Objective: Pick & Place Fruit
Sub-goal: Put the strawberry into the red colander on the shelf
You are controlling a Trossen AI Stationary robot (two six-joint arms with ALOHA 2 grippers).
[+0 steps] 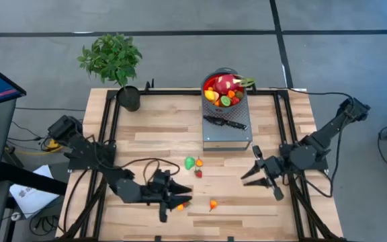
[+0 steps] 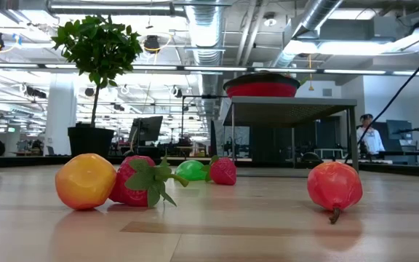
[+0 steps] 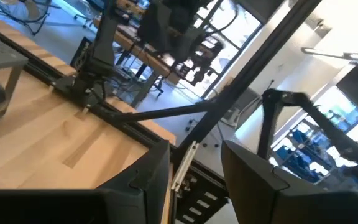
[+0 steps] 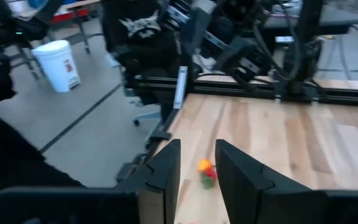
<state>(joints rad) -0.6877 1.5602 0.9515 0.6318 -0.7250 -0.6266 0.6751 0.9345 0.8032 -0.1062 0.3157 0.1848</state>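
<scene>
**Loose fruit lies between the two arms; the left arm is nearer to most of it.**

High view: the left gripper (image 1: 170,200) is high above the tabletop's (image 1: 146,144) near edge, with an orange fruit (image 1: 180,207) below its fingers and an orange-red fruit (image 1: 213,204) just past it toward the centre. A green fruit (image 1: 190,163) and a strawberry (image 1: 198,173) lie farther in, mid-table. The right gripper (image 1: 261,176) points at these from well apart. The red bowl (image 1: 224,89), already holding fruit, stands on a grey stand (image 1: 227,134) beside a knife (image 1: 226,122).
Low view: five fruits rest on the wood; no gripper shows.
Left wrist view: the fingers (image 3: 253,180) stand narrowly apart, nothing between them, facing away from the fruit.
Right wrist view: narrowly parted, empty fingers (image 4: 166,171) frame the orange fruit (image 4: 204,167) straight ahead, well apart.
</scene>
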